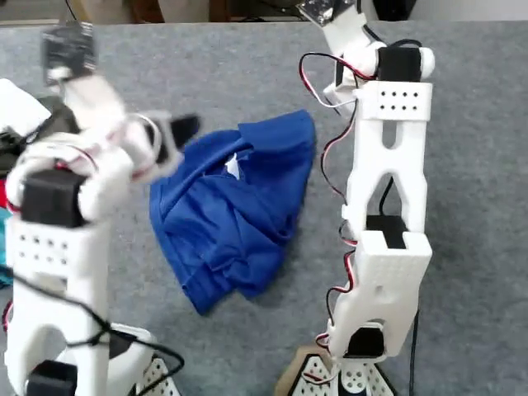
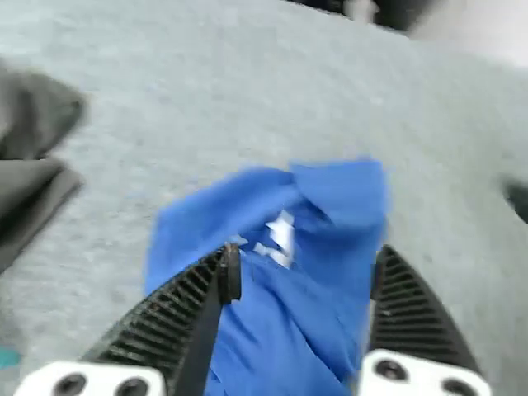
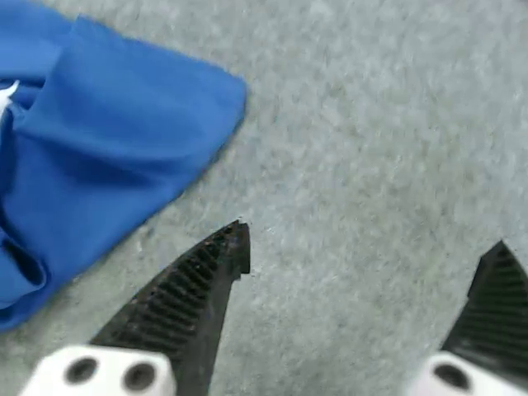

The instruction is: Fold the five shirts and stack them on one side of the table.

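Note:
A crumpled blue shirt (image 1: 235, 206) with a small white mark lies in the middle of the grey table (image 1: 462, 124). My left gripper (image 2: 301, 264) is open and hangs well above the shirt (image 2: 280, 231), which shows between its black ribbed fingers (image 2: 206, 297). In the high view this gripper (image 1: 180, 132) is at the shirt's left upper edge. My right gripper (image 3: 371, 247) is open over bare table, apart from a corner of the shirt (image 3: 107, 148). The right arm (image 1: 388, 165) stretches along the shirt's right side toward the far edge.
A heap of other clothes, white, black, red and teal, sits at the table's left edge (image 1: 12, 140). Dark grey cloth (image 2: 33, 157) lies beside the blue shirt in the left wrist view. Bare table extends right of the right arm.

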Controlling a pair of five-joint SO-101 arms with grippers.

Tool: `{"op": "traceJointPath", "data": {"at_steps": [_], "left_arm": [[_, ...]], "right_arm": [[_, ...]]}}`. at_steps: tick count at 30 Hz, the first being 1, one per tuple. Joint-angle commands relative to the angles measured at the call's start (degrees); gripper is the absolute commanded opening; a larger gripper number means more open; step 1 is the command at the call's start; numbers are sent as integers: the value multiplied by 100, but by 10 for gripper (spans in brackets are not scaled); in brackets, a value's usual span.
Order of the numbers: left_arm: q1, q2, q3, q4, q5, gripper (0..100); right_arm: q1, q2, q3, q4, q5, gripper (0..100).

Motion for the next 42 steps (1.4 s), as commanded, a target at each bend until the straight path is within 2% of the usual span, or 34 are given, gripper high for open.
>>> {"op": "traceJointPath", "data": {"at_steps": [1, 5, 9, 18, 21, 24, 26, 32, 35, 42], "left_arm": [[-624, 338, 659, -844, 35, 191], [-633, 866, 1389, -1749, 35, 157], [-668, 1420, 1538, -2435, 44, 157], [-958, 3380, 1407, -3947, 88, 154], [-1134, 4101, 1196, -4352, 633, 154], [-1248, 4637, 835, -4308, 1196, 156], [-1363, 4901, 598, -4185, 1178, 154], [-1538, 5402, 70, -4149, 1187, 154], [-1547, 5534, -97, -4149, 1187, 154], [-1512, 5578, -114, -4167, 1187, 154]], "right_arm": [[-163, -435, -13, 105, 9, 396], [-646, -435, -40, 88, 9, 396], [-1112, -426, -13, -123, -88, 396], [-1692, 752, -75, -1503, -800, 396], [-1745, 1270, -75, -2180, -1055, 396], [-1824, 1684, -92, -2778, -1415, 396], [-1903, 1921, -189, -3033, -1600, 385], [-2009, 2870, -708, -3578, -2075, 234], [-2018, 3398, -1086, -3437, -2092, 207], [-2009, 4145, -2536, -2347, -2092, 267]]}}
